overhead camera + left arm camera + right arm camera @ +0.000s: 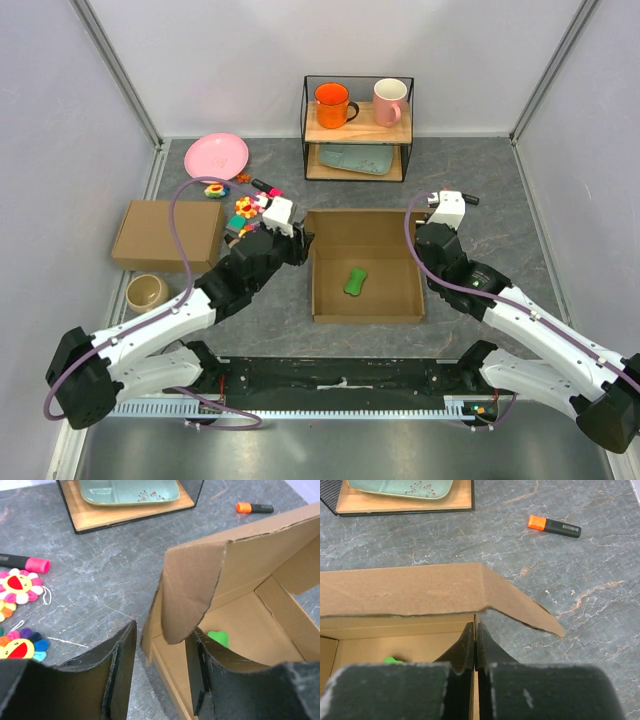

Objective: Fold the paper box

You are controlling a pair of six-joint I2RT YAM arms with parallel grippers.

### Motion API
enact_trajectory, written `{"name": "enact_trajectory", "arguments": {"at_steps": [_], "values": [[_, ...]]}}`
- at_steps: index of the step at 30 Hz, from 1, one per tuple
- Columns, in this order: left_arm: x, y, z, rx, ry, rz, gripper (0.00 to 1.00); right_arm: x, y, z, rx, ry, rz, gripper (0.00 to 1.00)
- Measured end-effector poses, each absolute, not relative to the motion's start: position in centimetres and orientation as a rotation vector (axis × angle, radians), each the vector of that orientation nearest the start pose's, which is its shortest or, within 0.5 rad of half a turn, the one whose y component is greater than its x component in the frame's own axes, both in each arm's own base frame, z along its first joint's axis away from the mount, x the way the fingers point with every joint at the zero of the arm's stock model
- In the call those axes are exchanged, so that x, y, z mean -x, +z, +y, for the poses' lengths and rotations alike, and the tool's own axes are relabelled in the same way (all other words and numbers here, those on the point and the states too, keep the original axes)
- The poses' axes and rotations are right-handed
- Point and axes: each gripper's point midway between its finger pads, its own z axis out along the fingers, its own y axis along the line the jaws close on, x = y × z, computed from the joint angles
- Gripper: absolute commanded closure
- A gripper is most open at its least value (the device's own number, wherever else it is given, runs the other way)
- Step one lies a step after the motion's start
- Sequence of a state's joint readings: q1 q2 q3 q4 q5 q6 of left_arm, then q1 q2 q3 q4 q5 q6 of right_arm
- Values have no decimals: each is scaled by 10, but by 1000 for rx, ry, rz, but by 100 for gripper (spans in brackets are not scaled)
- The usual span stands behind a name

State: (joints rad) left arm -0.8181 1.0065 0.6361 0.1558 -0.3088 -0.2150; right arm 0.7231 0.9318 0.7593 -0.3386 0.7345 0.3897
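Note:
The paper box [385, 250] lies open mid-table, its walls up, with a small green object [355, 281] on its floor. My left gripper [300, 242] is open at the box's back left corner. In the left wrist view [159, 667] its fingers straddle the left wall, and a curled corner flap [192, 592] hangs just ahead of them. My right gripper [422, 232] is at the back right corner. In the right wrist view [476, 647] it is shut on the thin edge of the right wall, under the box's folded-over back panel [420, 592].
A second closed cardboard box [167, 235] and a bowl [147, 292] sit at left. A pink plate [216, 156] and small toys [245, 208] lie behind my left arm. A wire rack [357, 128] with two mugs stands at the back. An orange marker [554, 526] lies right of the box.

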Motion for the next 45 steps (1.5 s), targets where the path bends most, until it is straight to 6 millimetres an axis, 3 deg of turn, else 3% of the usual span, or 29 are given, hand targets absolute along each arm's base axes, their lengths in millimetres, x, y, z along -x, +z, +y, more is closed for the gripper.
{"name": "enact_trajectory", "arguments": {"at_steps": [3,7,11,24,31,36,41,45], "values": [[-281,202,-239,-353,-467,1801,59,-282,203,109,-104,-22,1943,100],[-283,188,-244,-374,-455,1841,83,-281,203,112,-101,-7,1947,100],[-284,185,-243,-358,-458,1852,92,-281,202,112,-105,-3,1949,100],[-282,188,-247,-211,-551,1898,94,-278,200,114,-134,27,1946,100],[-282,188,-248,-188,-568,1910,71,-277,200,114,-140,24,1942,100],[-279,194,-245,-205,-560,1899,64,-276,200,116,-133,30,1943,100],[-279,211,-240,-255,-529,1845,64,-276,200,117,-129,34,1945,100],[-282,223,-240,-304,-498,1807,72,-276,200,117,-130,35,1945,100]]}}
